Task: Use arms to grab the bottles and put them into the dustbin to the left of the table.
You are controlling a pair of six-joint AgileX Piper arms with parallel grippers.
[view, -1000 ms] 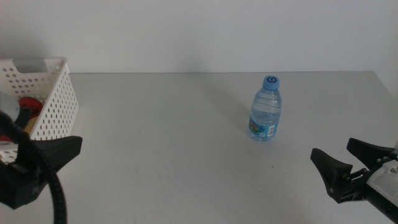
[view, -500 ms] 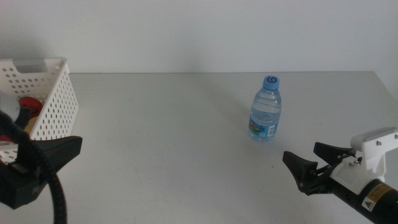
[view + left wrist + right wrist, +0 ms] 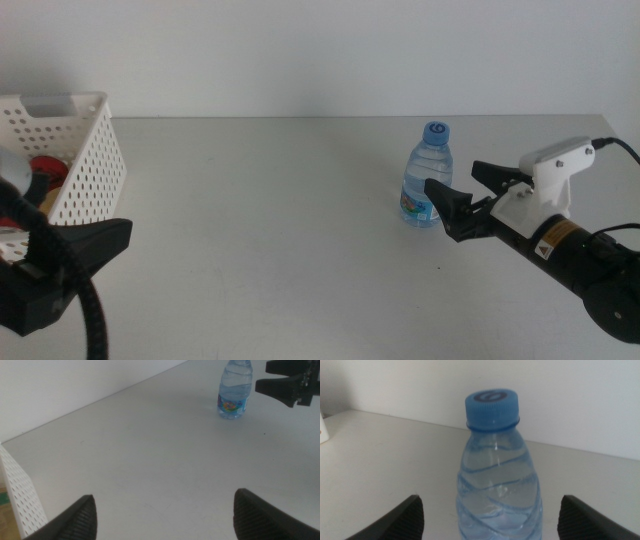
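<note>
Bottle, small and clear with a blue cap, stands upright on the worktop, right of centre and well apart from the basket. Its long axis is vertical; no tilt noted.

Right gripper is level with the bottle's lower body and just beside it on the right. Its jaws are spread wide, tips pointing at the bottle, one reaching the front of the label; contact cannot be confirmed from the middle view. In the right wrist view the bottle sits centred between the two jaw tips with open gaps either side, so it lies dead ahead and nothing is pinched yet.

Left gripper waits at the near left edge of the worktop beside the basket, jaws spread and empty. The left wrist view shows the bottle far off across bare worktop.

Assessment: the right arm is much the nearer and is squarely lined up. A short advance should bracket the body before closing. The basket, holding something red, lies at the left end of the worktop.
</note>
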